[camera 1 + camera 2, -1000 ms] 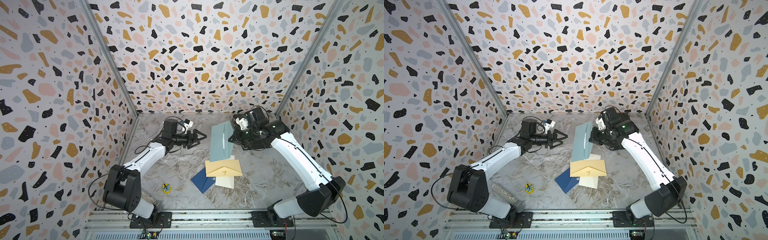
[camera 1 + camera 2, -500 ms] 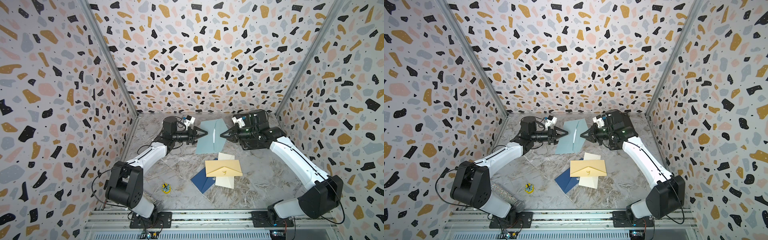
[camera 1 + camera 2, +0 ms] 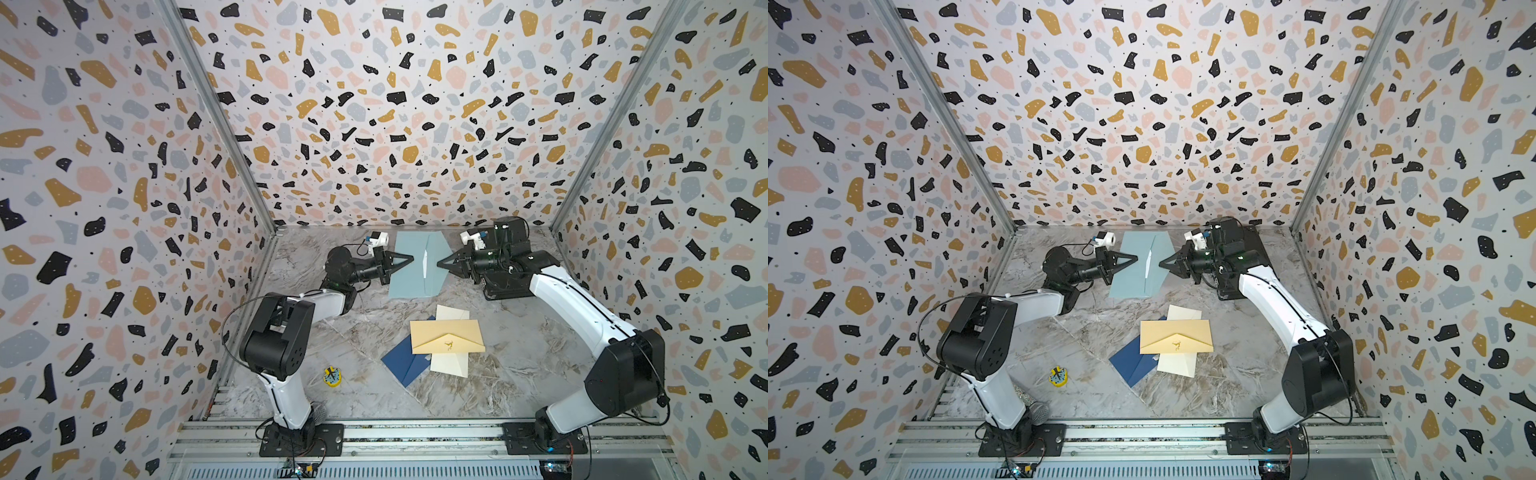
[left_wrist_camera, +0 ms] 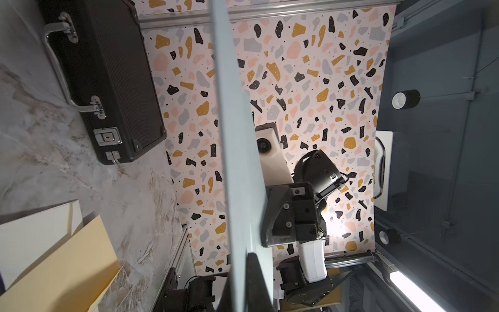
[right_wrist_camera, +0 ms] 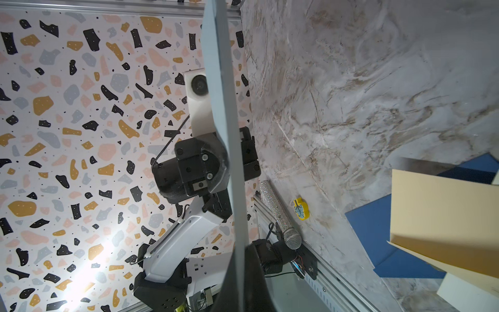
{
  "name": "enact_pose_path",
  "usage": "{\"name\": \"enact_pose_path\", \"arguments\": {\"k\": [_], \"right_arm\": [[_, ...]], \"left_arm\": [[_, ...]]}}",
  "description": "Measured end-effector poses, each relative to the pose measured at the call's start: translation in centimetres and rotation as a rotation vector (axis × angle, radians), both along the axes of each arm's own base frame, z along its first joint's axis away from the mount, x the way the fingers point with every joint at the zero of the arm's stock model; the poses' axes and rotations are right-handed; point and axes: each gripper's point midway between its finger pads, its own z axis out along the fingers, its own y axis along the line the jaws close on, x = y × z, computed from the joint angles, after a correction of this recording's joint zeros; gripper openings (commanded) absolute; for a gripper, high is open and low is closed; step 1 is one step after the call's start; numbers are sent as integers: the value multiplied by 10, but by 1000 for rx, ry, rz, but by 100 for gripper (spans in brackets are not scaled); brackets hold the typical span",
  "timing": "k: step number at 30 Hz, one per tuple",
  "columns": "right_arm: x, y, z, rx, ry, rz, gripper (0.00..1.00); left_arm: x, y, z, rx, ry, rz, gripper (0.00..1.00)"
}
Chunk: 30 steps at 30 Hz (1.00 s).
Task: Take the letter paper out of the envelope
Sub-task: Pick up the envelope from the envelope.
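A light blue envelope (image 3: 409,278) (image 3: 1129,280) hangs above the table near the back wall, held between both arms. My left gripper (image 3: 410,258) (image 3: 1135,258) is shut on its left half. My right gripper (image 3: 439,263) (image 3: 1161,262) is shut on the opened flap side. A thin white strip of letter paper (image 3: 424,265) (image 3: 1148,266) shows at the fold between the two tips. Both wrist views see the envelope edge-on (image 4: 237,162) (image 5: 224,108), running into each gripper (image 4: 252,283) (image 5: 241,272) between the dark fingers.
A yellow envelope (image 3: 446,336) lies over a dark blue envelope (image 3: 403,363) and cream sheets (image 3: 449,365) mid-table. A small yellow object (image 3: 332,376) sits front left. A black case (image 4: 102,81) lies under the right arm, and a glittery microphone (image 5: 280,216) by the left base.
The envelope swung from hanging upright in my right gripper to spread wide. My left gripper moved in to its left side and shut on it.
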Motion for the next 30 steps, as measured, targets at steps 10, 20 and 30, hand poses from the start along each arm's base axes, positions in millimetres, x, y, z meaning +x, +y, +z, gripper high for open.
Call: {"name": "enact_pose_path", "arguments": {"k": [10,20,30], "right_arm": [[15,2,13,41,-66,-17,34],[22,3,13,129,-102,-68,37],[20,4,15,155,-127,-92,42]], "left_arm": [[8,5,42,-74,-59,58,0],[19,9,48,-66,24,125,0],[26,5,38,-28,115,150,0]]}}
